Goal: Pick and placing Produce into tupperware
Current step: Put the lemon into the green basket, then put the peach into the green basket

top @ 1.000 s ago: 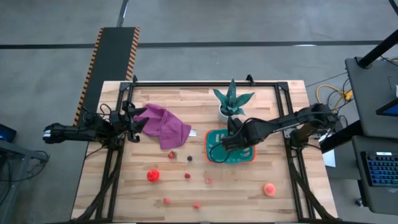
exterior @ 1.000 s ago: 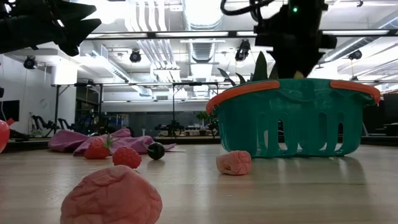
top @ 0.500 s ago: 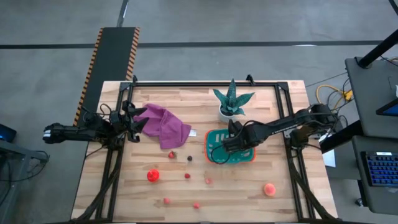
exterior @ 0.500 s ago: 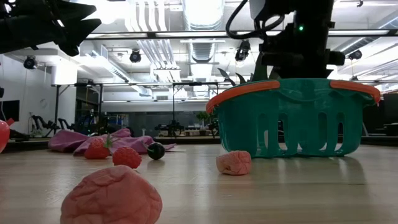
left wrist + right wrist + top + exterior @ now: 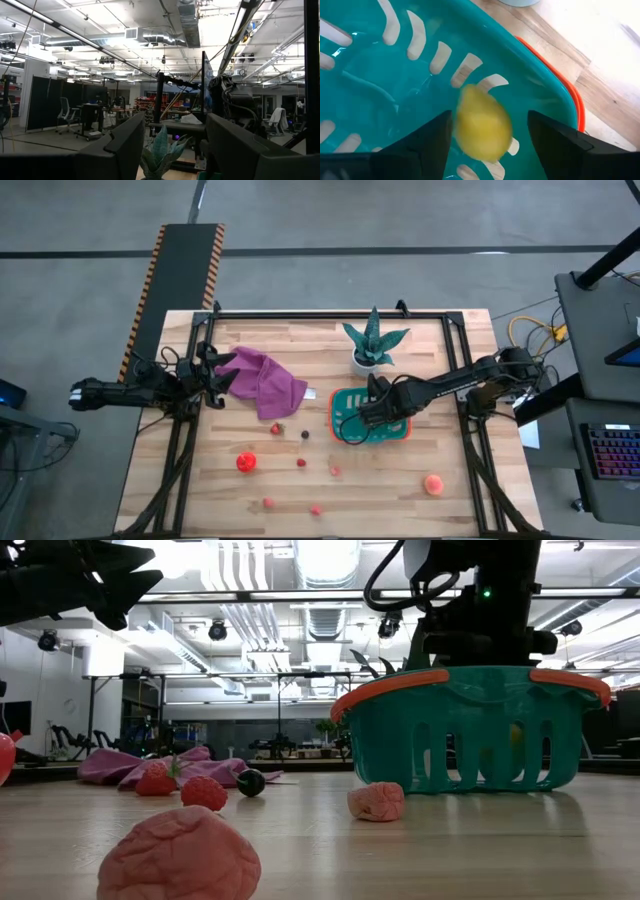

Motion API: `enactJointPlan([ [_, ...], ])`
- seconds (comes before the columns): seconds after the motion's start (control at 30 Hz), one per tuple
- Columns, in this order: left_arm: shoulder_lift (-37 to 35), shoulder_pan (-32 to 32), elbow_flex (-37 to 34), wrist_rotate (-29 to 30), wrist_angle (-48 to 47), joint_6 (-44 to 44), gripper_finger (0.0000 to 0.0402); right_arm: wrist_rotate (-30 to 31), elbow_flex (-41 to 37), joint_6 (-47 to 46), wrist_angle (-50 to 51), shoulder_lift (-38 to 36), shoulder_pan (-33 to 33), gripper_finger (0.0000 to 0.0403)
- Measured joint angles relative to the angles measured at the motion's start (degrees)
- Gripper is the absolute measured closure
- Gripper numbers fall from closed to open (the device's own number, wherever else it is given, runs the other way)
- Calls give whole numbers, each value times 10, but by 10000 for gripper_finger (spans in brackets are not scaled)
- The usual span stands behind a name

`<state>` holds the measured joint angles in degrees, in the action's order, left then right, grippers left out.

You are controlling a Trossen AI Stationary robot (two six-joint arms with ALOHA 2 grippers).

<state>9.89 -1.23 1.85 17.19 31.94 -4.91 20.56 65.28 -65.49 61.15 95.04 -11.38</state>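
The teal tupperware, orange along its rim, stands right of the table's middle. My right gripper points steeply down into it, fingers open. A yellow piece of produce shows blurred between the spread fingers, over the tub's slitted wall, and faintly through the slits. Other produce lies on the wood: a red piece, a dark one, a peach one, and pink ones. My left gripper waits open at the left edge.
A purple cloth lies at the far left, with a strawberry at its near corner. A green spiky plant in a white pot stands just behind the tub. Bare wood lies along the near edge between the scattered pieces.
My right gripper has sunk lower into the tupperware. The yellow piece, seen up at the gripper above the rim a second ago, now shows down inside the tub behind the slits.
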Motion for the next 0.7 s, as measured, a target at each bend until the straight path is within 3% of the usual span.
enactJointPlan([
  [0.7,0,0,0,0,0,0,203,0,9,1,0,0,0,163],
])
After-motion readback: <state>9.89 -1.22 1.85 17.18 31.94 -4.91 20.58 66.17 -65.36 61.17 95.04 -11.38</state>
